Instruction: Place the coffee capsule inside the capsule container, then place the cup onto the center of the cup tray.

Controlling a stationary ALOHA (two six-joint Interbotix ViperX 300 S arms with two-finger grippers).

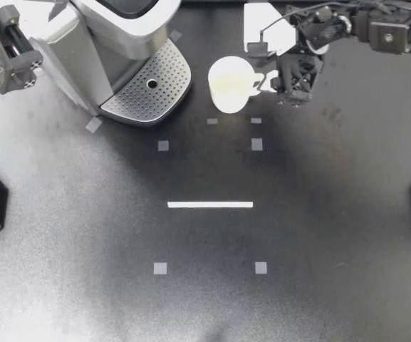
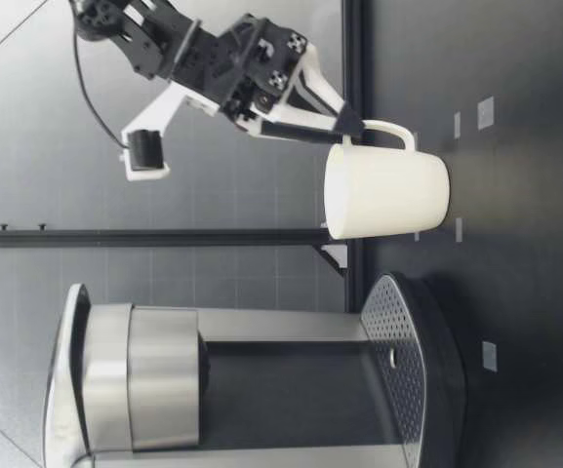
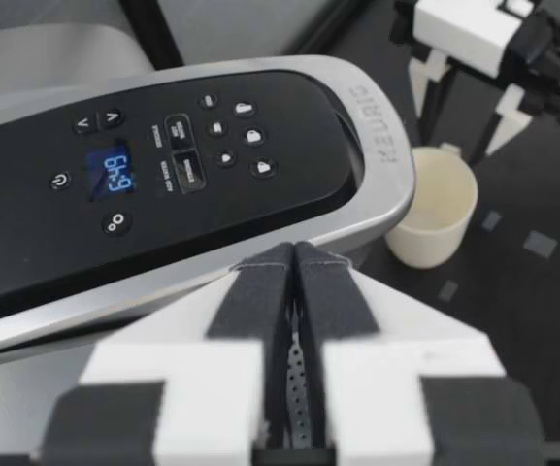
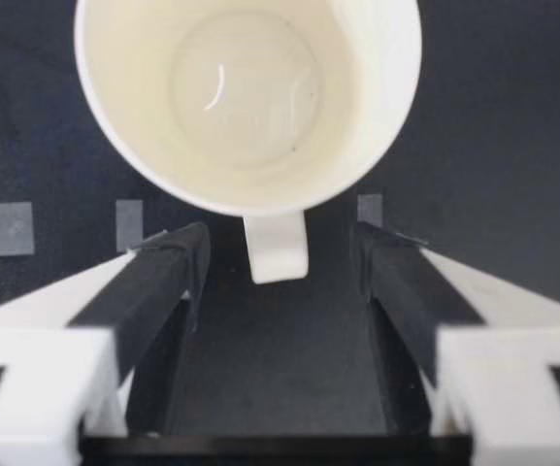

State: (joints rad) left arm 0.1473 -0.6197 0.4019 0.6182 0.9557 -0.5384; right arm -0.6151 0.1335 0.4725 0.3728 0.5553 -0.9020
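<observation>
A white cup (image 1: 228, 85) stands upright on the table just right of the coffee machine's perforated cup tray (image 1: 164, 91). My right gripper (image 1: 273, 84) is open, tilted down beside the cup. The cup's handle (image 4: 278, 249) lies between its fingers (image 4: 163, 282) without touching either. The low view shows the same: the right gripper (image 2: 351, 123) at the handle (image 2: 390, 129) of the cup (image 2: 388, 191). My left arm (image 1: 9, 53) is at the far left. Its gripper (image 3: 294, 254) is shut and empty above the machine's closed lid (image 3: 163, 175). No capsule is visible.
The silver coffee machine (image 1: 112, 35) fills the far left corner, its display lit. Small grey tape squares (image 1: 256, 144) and a white strip (image 1: 210, 204) mark the dark table. The right arm (image 1: 376, 28) reaches in from the far right.
</observation>
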